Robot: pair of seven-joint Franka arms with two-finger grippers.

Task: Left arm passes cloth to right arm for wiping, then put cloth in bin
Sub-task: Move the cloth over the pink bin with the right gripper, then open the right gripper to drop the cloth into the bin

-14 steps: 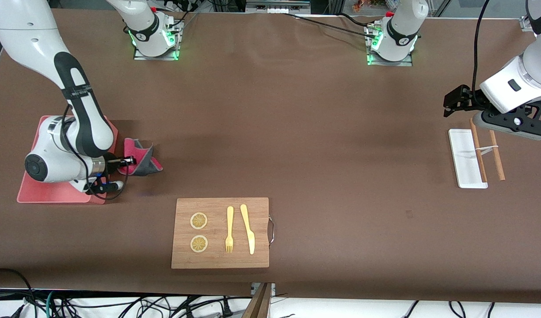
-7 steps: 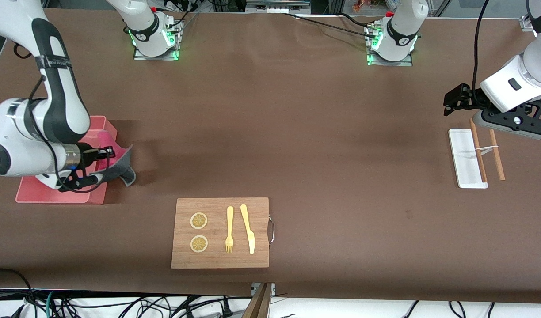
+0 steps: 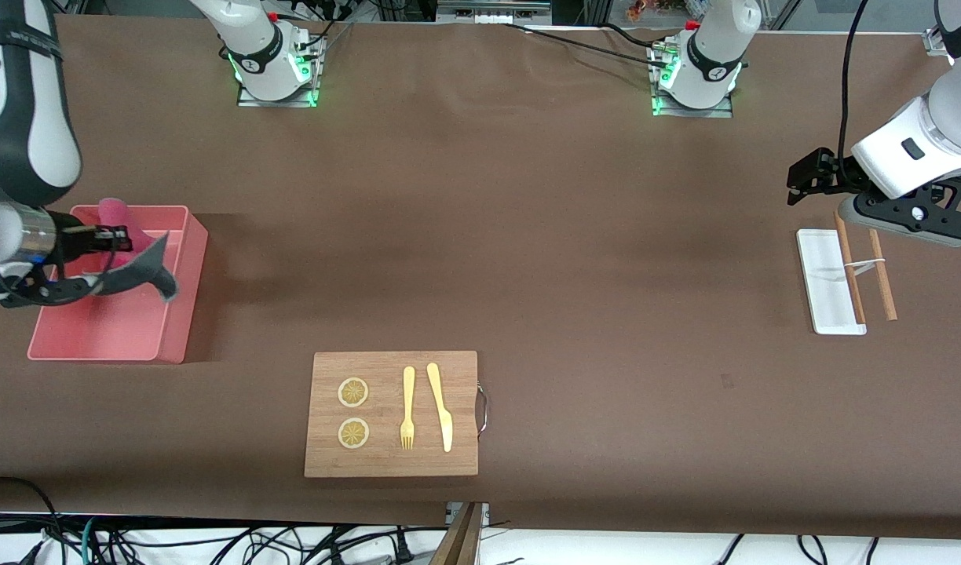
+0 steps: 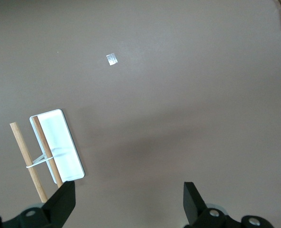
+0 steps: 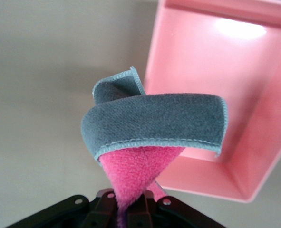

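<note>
My right gripper is shut on the cloth and holds it in the air over the pink bin at the right arm's end of the table. The cloth hangs folded, its dark grey face outward and its pink face by the fingers. In the right wrist view the pinched pink part runs into my right gripper, the cloth droops across one wall of the bin, and the tub's inside shows nothing in it. My left gripper waits open and holds nothing, up over the table beside the white tray.
A wooden cutting board with two lemon slices, a fork and a knife lies near the front edge. The white tray carries a pair of banded chopsticks at the left arm's end. My left gripper hangs over bare brown table.
The right arm has carried the cloth from the table beside the bin up and over the bin. The left arm has not moved.
</note>
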